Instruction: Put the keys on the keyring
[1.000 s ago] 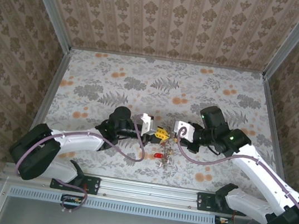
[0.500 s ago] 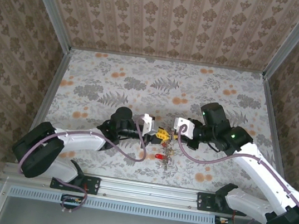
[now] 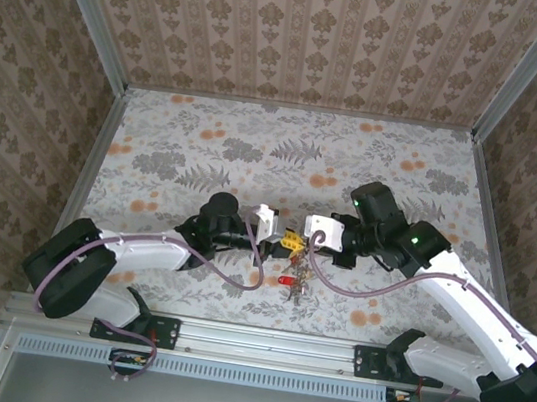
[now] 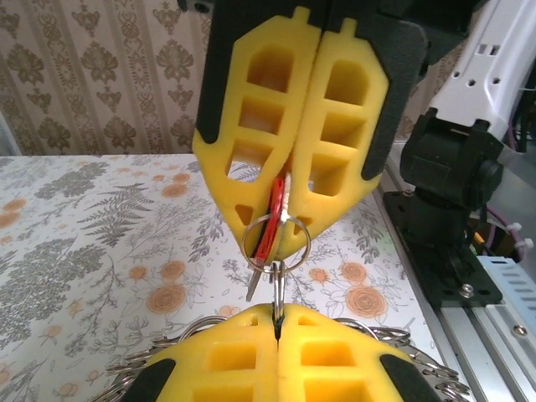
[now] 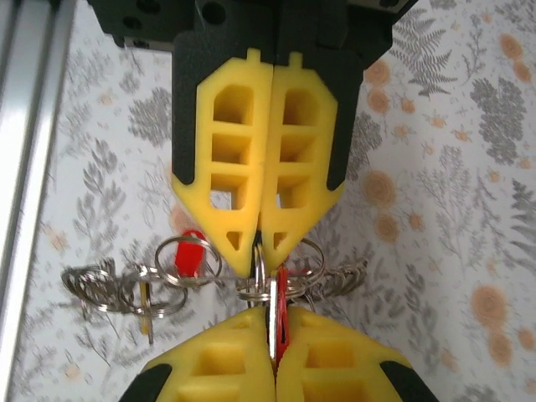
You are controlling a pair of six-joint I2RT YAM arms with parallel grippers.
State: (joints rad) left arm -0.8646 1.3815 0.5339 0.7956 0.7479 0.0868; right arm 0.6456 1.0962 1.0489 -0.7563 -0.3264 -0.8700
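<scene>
Keys (image 4: 270,224) — small, thin, red-headed, silvery metal

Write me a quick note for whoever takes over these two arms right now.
Left gripper: shut, pinching a thin metal ring.
Right gripper: shut on a red key, tip to tip with the left above the table.
Other keys hang bunched beneath them.
Done: both pieces gripped and lined up.
Left: letting go of the ring; I can't tell whether the red key's through.
</scene>
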